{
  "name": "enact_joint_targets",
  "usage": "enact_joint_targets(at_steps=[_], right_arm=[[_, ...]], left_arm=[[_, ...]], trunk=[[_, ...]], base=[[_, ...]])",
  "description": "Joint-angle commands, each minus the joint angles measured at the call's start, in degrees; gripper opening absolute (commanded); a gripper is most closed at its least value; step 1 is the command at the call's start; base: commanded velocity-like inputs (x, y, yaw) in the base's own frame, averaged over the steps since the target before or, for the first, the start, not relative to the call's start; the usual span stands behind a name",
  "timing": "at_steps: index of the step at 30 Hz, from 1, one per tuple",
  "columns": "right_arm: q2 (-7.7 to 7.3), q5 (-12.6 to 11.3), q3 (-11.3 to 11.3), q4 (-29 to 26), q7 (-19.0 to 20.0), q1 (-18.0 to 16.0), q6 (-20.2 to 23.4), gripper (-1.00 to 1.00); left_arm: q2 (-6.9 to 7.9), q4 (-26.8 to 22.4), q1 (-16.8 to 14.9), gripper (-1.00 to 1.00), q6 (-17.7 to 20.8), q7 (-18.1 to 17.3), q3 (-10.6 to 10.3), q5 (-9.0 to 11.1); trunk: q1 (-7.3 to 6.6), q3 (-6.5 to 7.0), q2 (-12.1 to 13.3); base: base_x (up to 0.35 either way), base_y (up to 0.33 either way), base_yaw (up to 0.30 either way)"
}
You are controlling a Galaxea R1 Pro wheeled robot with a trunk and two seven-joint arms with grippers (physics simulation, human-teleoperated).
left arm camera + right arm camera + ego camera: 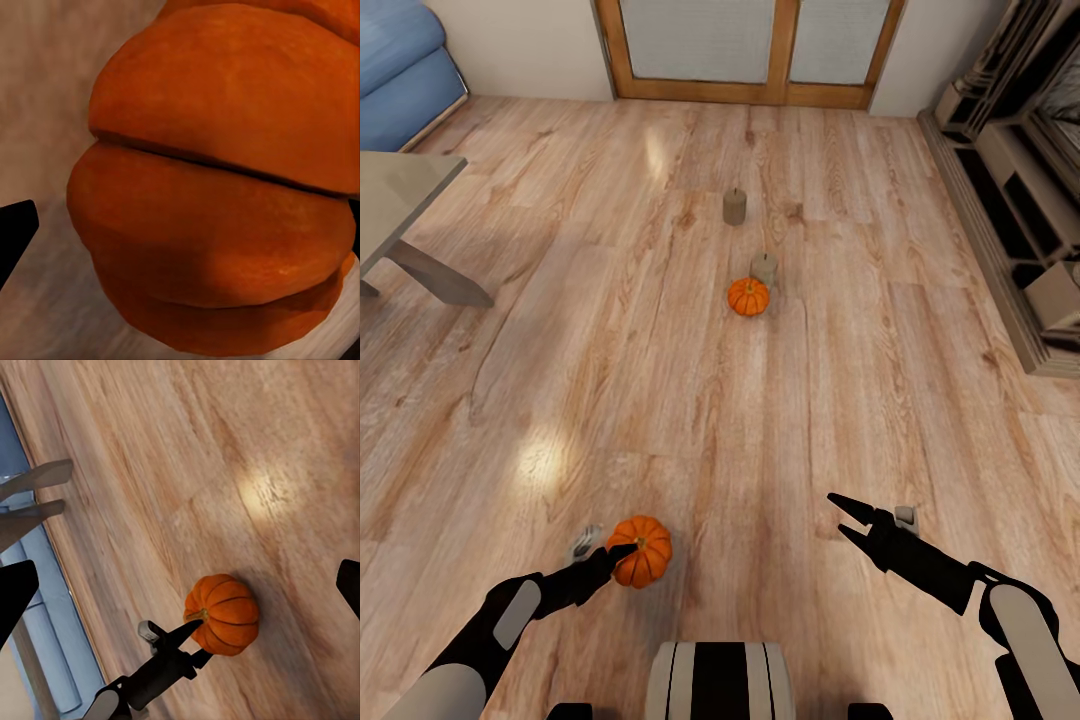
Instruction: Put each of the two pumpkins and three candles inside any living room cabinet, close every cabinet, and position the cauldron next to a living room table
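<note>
A larger orange pumpkin (643,550) (225,150) (225,613) rests on the wood floor just in front of me. My left gripper (622,556) straddles it, open. One dark finger (15,232) stands off the pumpkin's side with a gap; the other sits at the opposite side. My right gripper (837,513) hovers open and empty above the floor, to the right of that pumpkin. Farther ahead a smaller pumpkin (748,297) sits beside a tan candle (764,266). Another candle (735,207) stands beyond them. Cabinet and cauldron are out of view.
A low pale-topped table (400,190) on slanted legs stands at the left, with a blue sofa (400,70) behind it. An ornate stone fireplace surround (1010,200) runs along the right wall. Wood-framed doors (750,50) close the far side.
</note>
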Motion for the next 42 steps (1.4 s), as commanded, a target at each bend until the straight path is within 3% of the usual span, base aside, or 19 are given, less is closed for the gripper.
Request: enact_joint_targets(at_steps=[1, 15, 16, 42], right_arm=[[0.01, 0.6, -0.1, 0.0, 0.6, 0.0, 0.3, 1.00], [0.01, 0.6, -0.2, 0.0, 0.6, 0.0, 0.3, 1.00], [0.01, 0.5, -0.2, 0.0, 0.6, 0.0, 0.3, 1.00], [-0.03, 0.5, -0.2, 0.0, 0.6, 0.0, 0.3, 1.00]], left_arm=[[-0.03, 0.1, 0.0, 1.00, -0.2, 1.0, 0.3, -1.8], [-0.04, 0.2, 0.0, 1.00, -2.2, 0.9, 0.3, -1.8], [-0.03, 0.2, 0.0, -1.00, -2.3, 0.9, 0.3, -1.8], [0.12, 0.2, 0.0, -1.00, -2.3, 0.2, 0.4, -1.2]], trunk=[[0.01, -0.03, 0.0], [0.01, -0.03, 0.0], [0.01, -0.03, 0.0], [0.01, -0.03, 0.0]], base=[[0.000, 0.000, 0.000], [0.000, 0.000, 0.000], [0.000, 0.000, 0.000], [0.000, 0.000, 0.000]])
